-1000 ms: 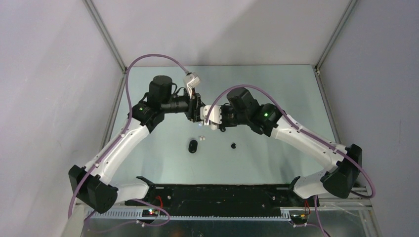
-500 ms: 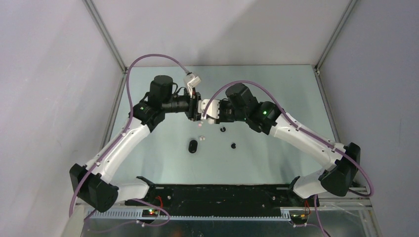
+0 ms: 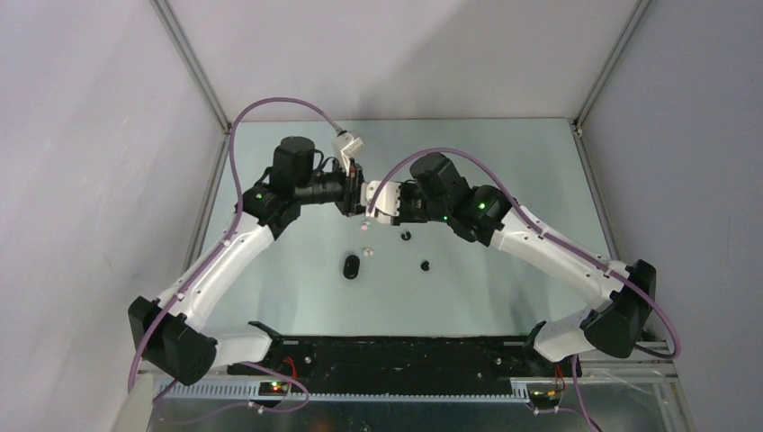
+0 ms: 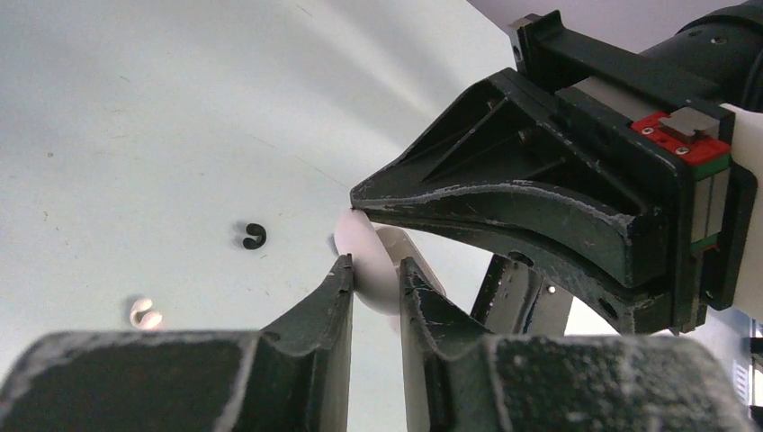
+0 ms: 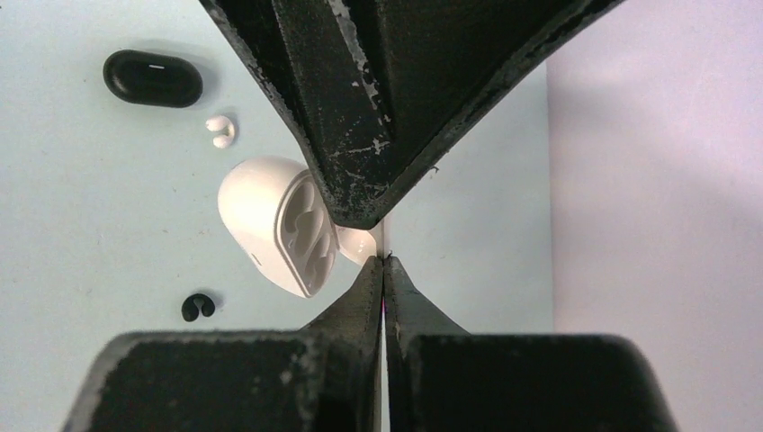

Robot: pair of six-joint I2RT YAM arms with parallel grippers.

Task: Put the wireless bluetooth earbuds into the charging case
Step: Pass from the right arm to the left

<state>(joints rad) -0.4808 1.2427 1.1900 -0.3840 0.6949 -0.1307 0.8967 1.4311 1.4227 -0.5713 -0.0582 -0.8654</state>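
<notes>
The black charging case [image 3: 350, 265] lies closed on the table; it also shows in the right wrist view [image 5: 151, 77]. A white earbud [image 3: 366, 251] lies beside it [image 5: 219, 130]. Two black earbuds [image 3: 405, 236] [image 3: 425, 265] lie to its right. My left gripper [image 4: 371, 268] is shut on an open white case [image 5: 265, 220], held above the table. My right gripper [image 5: 385, 261] is shut, its tips touching the white case's lid [image 5: 360, 241]. In the top view the two grippers meet at the table's middle, left gripper [image 3: 356, 202], right gripper [image 3: 367, 212].
The right gripper's big black fingers [image 4: 540, 207] fill the upper right of the left wrist view. A black earbud [image 4: 255, 236] and a white earbud [image 4: 144, 313] lie on the table below. Grey walls and metal frame posts [image 3: 193, 67] enclose the table.
My right gripper has barely moved and is still at the white case in my left gripper. A black earbud now shows on the table. The left arm barely moved.
</notes>
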